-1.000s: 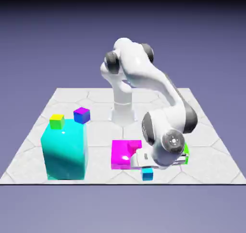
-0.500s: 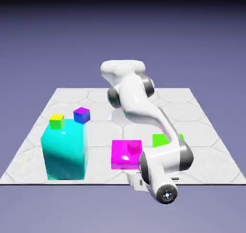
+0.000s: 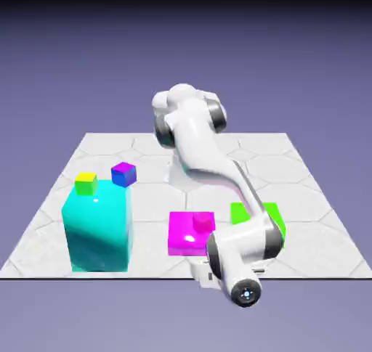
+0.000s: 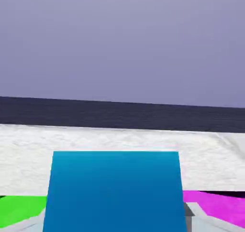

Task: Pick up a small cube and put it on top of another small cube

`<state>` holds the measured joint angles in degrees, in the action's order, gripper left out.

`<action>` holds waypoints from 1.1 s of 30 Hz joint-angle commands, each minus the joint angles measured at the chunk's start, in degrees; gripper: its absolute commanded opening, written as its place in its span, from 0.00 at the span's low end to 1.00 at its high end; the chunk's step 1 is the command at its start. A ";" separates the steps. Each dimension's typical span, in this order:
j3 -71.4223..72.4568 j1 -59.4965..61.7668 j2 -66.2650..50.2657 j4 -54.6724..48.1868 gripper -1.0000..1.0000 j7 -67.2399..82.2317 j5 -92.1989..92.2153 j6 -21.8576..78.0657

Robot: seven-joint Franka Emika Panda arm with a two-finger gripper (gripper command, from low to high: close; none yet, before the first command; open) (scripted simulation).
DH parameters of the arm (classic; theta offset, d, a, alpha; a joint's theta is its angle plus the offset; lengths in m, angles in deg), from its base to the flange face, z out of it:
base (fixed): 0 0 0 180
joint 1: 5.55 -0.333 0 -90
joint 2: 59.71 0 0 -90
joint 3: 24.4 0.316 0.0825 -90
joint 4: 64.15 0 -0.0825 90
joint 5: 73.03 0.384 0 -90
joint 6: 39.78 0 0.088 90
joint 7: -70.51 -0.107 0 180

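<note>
At the table's (image 3: pixel 43 220) near edge, jaws clamp the small cube (image 4: pixel 115 190); lifting and stacking remain.

the white arm (image 3: pixel 207 162) bends forward and low, its forearm sloping down to the wrist (image 3: pixel 243 250). the hand sits at the table's near edge, its camera end facing outward. the gripper (image 4: pixel 115 226) is closed, a small cube (image 4: pixel 115 190) filling the space between its fingers.
</note>
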<state>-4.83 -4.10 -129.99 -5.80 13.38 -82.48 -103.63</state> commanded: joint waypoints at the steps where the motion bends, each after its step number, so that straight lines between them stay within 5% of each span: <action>1: -0.05 -0.37 -0.73 -2.08 0.00 0.16 -0.11 1.29; 8: -0.12 -3.43 -5.50 -15.75 0.00 1.42 0.13 9.56; 33: -48.79 -15.54 41.46 33.33 0.00 61.56 -21.32 -10.57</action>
<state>-53.62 -19.63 -88.53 27.53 74.92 -103.73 -114.16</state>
